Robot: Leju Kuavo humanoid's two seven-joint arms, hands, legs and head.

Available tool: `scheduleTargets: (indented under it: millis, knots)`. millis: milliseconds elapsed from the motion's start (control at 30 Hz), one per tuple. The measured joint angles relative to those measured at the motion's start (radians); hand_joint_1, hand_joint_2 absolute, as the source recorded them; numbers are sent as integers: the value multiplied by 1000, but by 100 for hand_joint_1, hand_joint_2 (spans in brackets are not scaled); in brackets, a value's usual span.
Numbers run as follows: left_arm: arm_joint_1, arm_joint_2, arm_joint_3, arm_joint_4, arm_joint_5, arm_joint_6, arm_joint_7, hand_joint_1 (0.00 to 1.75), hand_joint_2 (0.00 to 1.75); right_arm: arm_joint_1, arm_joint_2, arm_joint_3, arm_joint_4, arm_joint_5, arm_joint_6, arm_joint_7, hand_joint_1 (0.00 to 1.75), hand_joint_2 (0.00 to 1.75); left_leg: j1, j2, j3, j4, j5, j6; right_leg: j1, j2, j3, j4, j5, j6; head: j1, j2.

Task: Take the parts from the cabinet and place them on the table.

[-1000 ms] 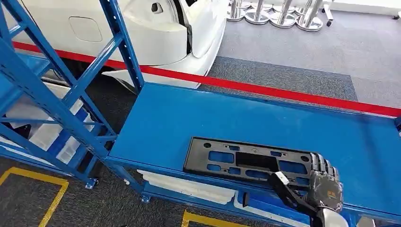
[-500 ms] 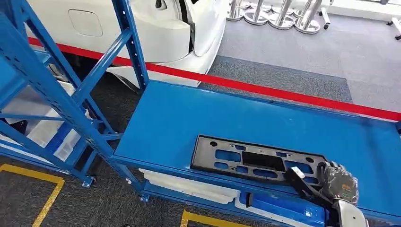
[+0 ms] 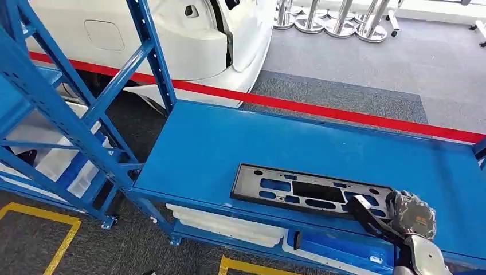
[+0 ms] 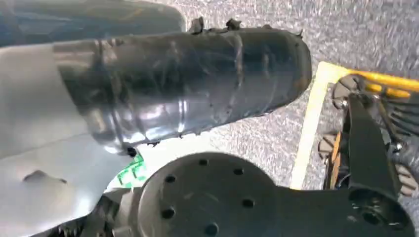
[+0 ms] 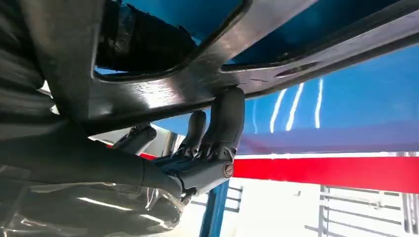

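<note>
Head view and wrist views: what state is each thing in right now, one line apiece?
Black rectangular plastic part with cut-outs: lying flat near the table's front edge, one end held.
Right hand: grips the part's end, fingers against it.
Blue metal table: bears the part.
Blue metal cabinet rack: white parts on its lower shelves.
Left hand: hard to make out.

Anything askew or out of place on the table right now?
Nothing stands out. The flat black slotted plastic panel lies on the blue metal table near its front edge, undamaged, with the right robot hand at its end.
</note>
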Motion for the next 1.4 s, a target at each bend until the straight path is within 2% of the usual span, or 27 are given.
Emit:
scheduleTargets:
  millis: [67, 100, 133, 167, 233, 267, 333, 433, 467, 567, 600, 633, 667, 733, 767, 800, 900, 967, 1000, 1067, 1100, 1133, 1200, 1267, 1300, 1333, 1400]
  knots:
    - [2, 10, -4, 0, 0, 0, 0, 0, 0, 0, 5, 1, 11, 0, -7, -4, 175, 175, 0, 0, -75, 169, -78, -3, 1, -1, -3, 1, 1, 0, 0, 0]
    - [3, 16, -5, 0, -1, 0, 1, 0, 0, -1, 7, 1, 16, 0, -9, -6, 175, 175, 0, 1, -94, 212, -87, -5, 1, -1, -4, 2, 1, 0, 0, 0]
    - [4, 19, -5, 0, -2, 0, 1, 0, 0, -2, 10, 2, 21, 0, -10, -7, 175, 175, 0, 1, -92, 210, -74, -7, 1, 0, -5, 4, 1, 0, 0, 0]
    - [5, 25, -5, 0, -2, 0, 2, 0, 0, -4, 11, 2, 25, 0, -11, -7, 175, 175, 1, 1, -71, 168, -42, -8, -1, 1, -7, 10, -1, 2, -1, 0]
    - [3, 29, -8, 0, -5, 0, 2, 0, 0, -7, 13, 2, 35, 0, -11, -7, 175, 175, 4, 1, 11, 13, 37, -13, -6, 3, -8, 24, -9, 13, 0, 0]
    - [3, 30, -11, 0, -5, 0, 2, 0, 0, -11, 13, 2, 38, 0, -12, -7, 175, 175, 8, 1, 46, -51, 51, -16, -4, 4, -13, 37, -15, 22, 0, 0]
    - [2, 31, -13, 0, -5, 0, 3, 0, 0, -18, 10, 0, 42, 0, -14, -5, 175, 175, 7, -3, 45, -64, 41, 8, 1, 9, -26, 60, -26, 35, 6, 0]
    - [4, 30, -14, 0, -5, 0, 3, 0, 0, -16, 11, -1, 50, -1, -25, -11, 175, 175, 11, 0, 41, -65, 47, 29, -2, 11, -28, 59, -23, 44, 5, 0]
    - [4, 21, -14, 0, -5, 0, 3, 0, 0, -13, 11, -2, 54, -4, -39, -17, 175, 175, 9, 2, 40, -65, 50, 34, -2, 9, -39, 85, -47, 49, 7, 0]
    - [3, 3, -14, 0, -5, 2, 2, 0, 0, -5, 12, -2, 63, -11, -74, -34, 175, 175, 4, 3, 26, -65, 55, 42, -4, 10, -157, 328, -167, 58, 7, 0]
    - [5, -2, -14, 0, -5, 2, 0, 0, 0, -3, 13, -2, 65, -14, -83, -39, 175, 175, 1, 3, 24, -65, 56, 44, -4, 10, -185, 384, -180, 57, 7, 0]
    - [6, -6, -14, 2, -5, 3, -1, 0, 0, 0, 14, -2, 67, -23, -98, -45, 175, 175, -2, 3, 24, -65, 56, 44, -3, 10, -191, 393, -171, 53, 7, 0]
    - [7, -10, -14, 2, -5, 3, -4, 0, 0, 4, 16, -4, 68, -41, -121, -57, 175, 175, -5, 2, 25, -65, 56, 44, -2, 10, -173, 352, -138, 46, 7, 0]
    - [7, -11, -14, 2, -1, 3, -9, 0, 0, 12, 19, -11, 64, -109, -178, -103, 175, 175, -12, 0, 29, -65, 56, 44, 4, 10, -95, 187, -52, 23, 7, 0]
    - [7, -12, -14, 2, 2, 3, -12, 0, 0, 16, 21, -16, 55, -158, -210, -137, 175, 175, -9, 0, 29, -66, 56, 44, 14, 9, -51, 94, -20, 2, 7, 0]
    - [6, -12, -14, 2, 3, 3, -12, 0, 0, 22, 24, -22, 41, -199, -227, -161, 175, 175, -16, 3, 24, -64, 55, 41, 18, 4, -43, 75, -30, -5, 4, 0]
    - [7, -14, -14, 2, 12, 3, -15, 0, 0, 52, 40, -31, -15, -332, -279, -216, 175, 175, -8, 3, 20, -70, 60, 26, 24, -3, -48, 69, -24, -3, 6, 0]
    - [7, -14, -13, 2, 17, 10, -16, 0, 0, 70, 56, -40, -62, -426, -322, -260, 175, 175, -12, 3, 20, -61, 48, 15, 12, -8, -32, 32, -6, 4, 5, 0]
    - [8, -13, -11, 3, 21, 12, -16, 0, 0, 74, 64, -46, -90, -460, -349, -277, 175, 175, -13, 3, 0, -18, 16, 8, 11, -8, -28, 23, -3, -1, 3, 0]
    - [8, -5, -11, 3, 23, 15, -16, 0, 0, 83, 84, -55, -142, -522, -380, -301, 175, 175, -10, 4, -77, 142, -63, 1, 10, -8, -29, 24, -3, -4, 3, 0]
    - [10, -1, -11, 4, 25, 17, -15, 0, 0, 93, 91, -56, -166, -546, -393, -309, 175, 175, -10, 4, -109, 208, -84, -2, 10, -8, -28, 24, -4, -5, 4, 0]
    - [12, 4, -11, 4, 26, 18, -14, 0, 0, 102, 97, -58, -189, -571, -405, -320, 175, 175, -10, 4, -124, 232, -81, -5, 10, -8, -29, 26, -5, -5, 3, 0]
    - [15, 8, -11, 4, 29, 17, -15, 0, 0, 115, 107, -63, -242, -627, -432, -352, 175, 175, -6, 4, -86, 150, -14, -11, 7, -7, -29, 35, -12, -1, 3, 0]
    - [15, 13, -10, 5, 35, 18, -14, 0, 0, 124, 115, -75, -299, -672, -458, -375, 175, 175, -2, 4, -3, -19, 71, -15, 3, -5, -30, 54, -25, 11, 3, 0]
    - [14, 13, -10, 6, 37, 18, -14, 0, 0, 129, 117, -82, -329, -691, -471, -388, 175, 175, -3, 3, 14, -53, 56, -14, 10, -4, -38, 71, -35, 20, 2, 0]
    - [13, 13, -9, 6, 39, 18, -11, 0, 0, 133, 119, -88, -364, -709, -483, -397, 175, 175, -3, -2, 8, -53, 56, 8, 9, -3, -44, 78, -36, 22, 6, 0]
    - [13, 13, -6, 6, 43, 20, -12, 0, 0, 141, 122, -98, -423, -725, -496, -404, 175, 175, -9, -2, 5, -53, 56, 19, 6, -4, -44, 73, -33, 28, 5, 0]
